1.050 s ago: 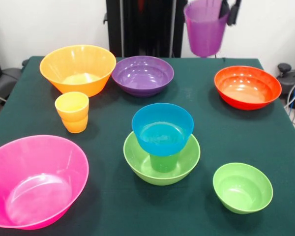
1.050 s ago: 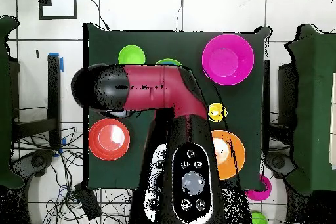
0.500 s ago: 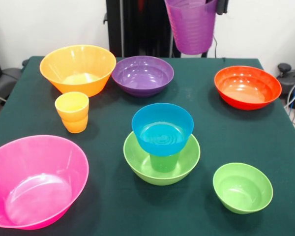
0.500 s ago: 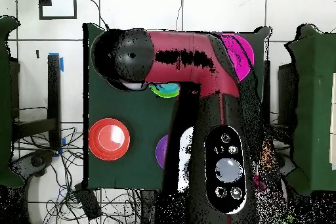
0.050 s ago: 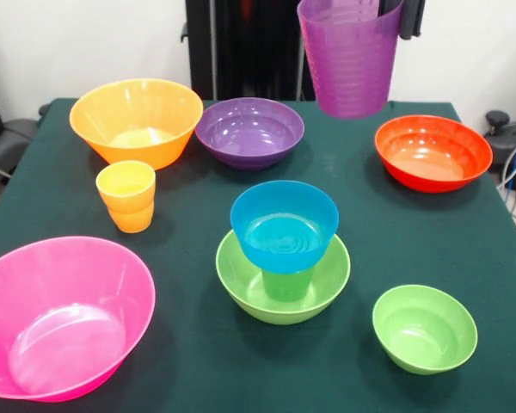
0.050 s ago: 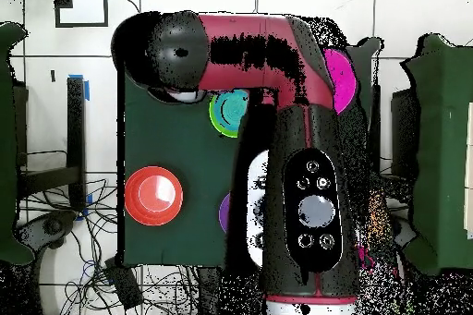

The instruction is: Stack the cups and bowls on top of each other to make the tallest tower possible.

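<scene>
Gripper (image 5: 397, 10) at top edge clamped on rim of purple cup (image 5: 349, 58) held upright in the air, to the right of the tower (image 5: 284, 249) of blue bowl (image 5: 284, 225) on green cup (image 5: 287, 284) in lime bowl (image 5: 241, 280), red bowl (image 5: 433, 151) to its right, yellow cup (image 5: 126, 195), pink bowl (image 5: 62, 317) near left

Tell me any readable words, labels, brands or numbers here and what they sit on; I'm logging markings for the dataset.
None can be read. The bowls, the yellow-orange cup and the purple cup are plain. The arm shows only round buttons, with no legible lettering.
</scene>
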`<state>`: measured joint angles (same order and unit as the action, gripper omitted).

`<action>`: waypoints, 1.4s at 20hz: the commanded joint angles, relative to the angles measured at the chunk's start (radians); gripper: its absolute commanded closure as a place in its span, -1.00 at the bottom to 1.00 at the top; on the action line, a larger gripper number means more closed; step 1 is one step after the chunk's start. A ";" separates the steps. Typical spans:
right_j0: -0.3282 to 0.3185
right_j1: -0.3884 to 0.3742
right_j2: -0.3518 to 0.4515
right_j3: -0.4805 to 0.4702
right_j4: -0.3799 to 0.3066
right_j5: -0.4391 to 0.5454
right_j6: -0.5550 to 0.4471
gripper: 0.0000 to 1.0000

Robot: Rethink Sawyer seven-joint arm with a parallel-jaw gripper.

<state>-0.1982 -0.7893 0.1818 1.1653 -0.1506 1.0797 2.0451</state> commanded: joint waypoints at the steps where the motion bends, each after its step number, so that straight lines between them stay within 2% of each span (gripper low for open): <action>1: 0.005 0.106 0.098 -0.100 -0.133 0.129 -0.303 1.00; 8: -0.016 0.122 0.108 -0.086 -0.162 0.098 -0.323 1.00; 17: -0.037 0.156 0.114 -0.057 -0.196 0.011 -0.328 1.00; 28: -0.058 0.166 0.133 -0.039 -0.190 0.031 -0.302 1.00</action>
<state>-0.2433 -0.6426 0.2179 1.0793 -0.2895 1.0870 2.0341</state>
